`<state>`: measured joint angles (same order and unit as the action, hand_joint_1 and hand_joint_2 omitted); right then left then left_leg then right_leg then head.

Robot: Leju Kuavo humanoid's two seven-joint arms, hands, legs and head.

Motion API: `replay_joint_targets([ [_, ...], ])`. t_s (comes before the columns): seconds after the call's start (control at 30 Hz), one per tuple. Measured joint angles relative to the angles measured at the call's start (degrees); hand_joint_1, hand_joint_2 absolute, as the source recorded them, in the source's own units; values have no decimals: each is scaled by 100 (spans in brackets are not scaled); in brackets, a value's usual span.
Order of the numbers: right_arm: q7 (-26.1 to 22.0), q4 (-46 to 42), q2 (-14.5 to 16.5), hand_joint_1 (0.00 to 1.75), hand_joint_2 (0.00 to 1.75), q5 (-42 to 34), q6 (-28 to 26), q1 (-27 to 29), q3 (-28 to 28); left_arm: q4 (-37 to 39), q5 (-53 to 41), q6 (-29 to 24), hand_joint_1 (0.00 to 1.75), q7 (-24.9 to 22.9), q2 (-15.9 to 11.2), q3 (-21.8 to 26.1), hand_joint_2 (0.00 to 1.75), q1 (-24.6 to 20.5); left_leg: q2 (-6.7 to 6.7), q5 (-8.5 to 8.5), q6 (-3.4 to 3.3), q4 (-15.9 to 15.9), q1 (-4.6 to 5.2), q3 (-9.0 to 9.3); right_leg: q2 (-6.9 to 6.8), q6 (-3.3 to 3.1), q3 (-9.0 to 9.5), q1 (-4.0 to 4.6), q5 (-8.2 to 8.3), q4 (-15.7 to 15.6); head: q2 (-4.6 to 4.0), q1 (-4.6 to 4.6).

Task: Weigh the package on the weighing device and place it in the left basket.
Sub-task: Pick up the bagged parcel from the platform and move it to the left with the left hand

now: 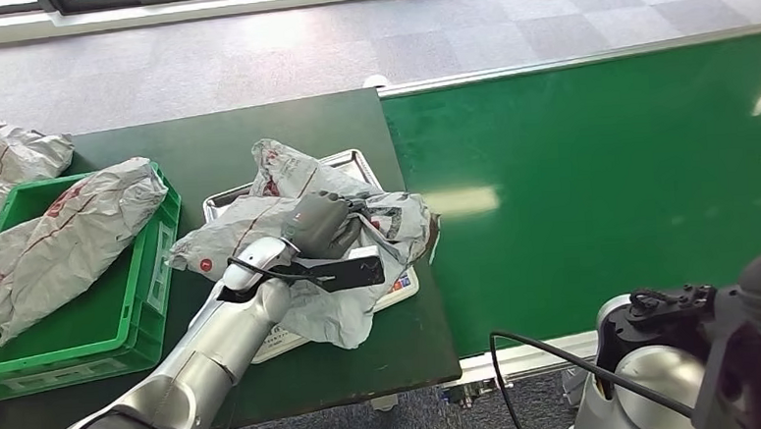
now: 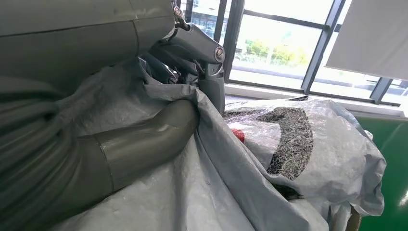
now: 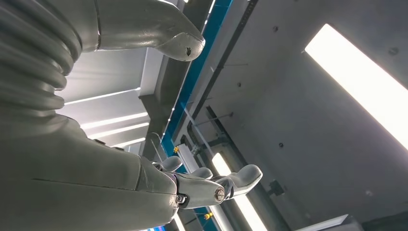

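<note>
While the robot's left hand (image 1: 320, 225) rests on top of the grey plastic package (image 1: 377, 220), its thumb and darker fingers are closed into the crumpled wrapping, as the left wrist view shows with the thumb (image 2: 144, 139) pressed into a fold of the film. The package lies on the weighing scale (image 1: 354, 161), a flat device with a metal platform, which stands on the dark green table (image 1: 254, 123) just beside the green conveyor belt (image 1: 601, 183). Part of the wrapping hangs over the front edge of the scale. To the left of the scale stands a green plastic basket (image 1: 117, 331), touching or nearly touching it, with another grey package (image 1: 63, 241) lying in it and leaning over its rim. A further grey bag (image 1: 15, 155) lies behind the basket at the table's far left. The right hand (image 3: 211, 185) is raised away from the table, palm toward the ceiling lights, its fingers spread apart and holding nothing.
</note>
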<state>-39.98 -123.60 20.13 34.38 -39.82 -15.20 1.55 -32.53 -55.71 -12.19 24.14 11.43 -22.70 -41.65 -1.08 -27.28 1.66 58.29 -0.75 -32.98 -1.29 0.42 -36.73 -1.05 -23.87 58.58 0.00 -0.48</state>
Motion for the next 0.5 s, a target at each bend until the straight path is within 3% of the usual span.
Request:
replay_joint_targets([
  [0.07,0,-1,0,0,175,29,0,-1,0,-90,122,-353,175,2,-10,55,175,27,-1,0,0,0,0,-1,0,0,-1,0,0,0,0,0],
  [0.27,0,3,0,0,175,166,0,-3,0,-1025,247,-2468,175,-233,-91,874,175,181,-4,0,1,-2,-4,-3,3,-1,-2,3,0,2,0,0],
  [0.33,0,7,0,0,175,171,0,-2,0,-1587,-66,-2725,175,-254,-106,1412,175,324,-7,1,2,-3,-6,-2,7,-2,-5,5,-1,2,0,0],
  [0.5,0,14,-2,0,175,150,0,12,0,-2685,-856,-2784,175,-226,-77,2920,175,582,-13,2,3,-4,-7,0,14,-3,-8,6,-2,2,0,-1],
])
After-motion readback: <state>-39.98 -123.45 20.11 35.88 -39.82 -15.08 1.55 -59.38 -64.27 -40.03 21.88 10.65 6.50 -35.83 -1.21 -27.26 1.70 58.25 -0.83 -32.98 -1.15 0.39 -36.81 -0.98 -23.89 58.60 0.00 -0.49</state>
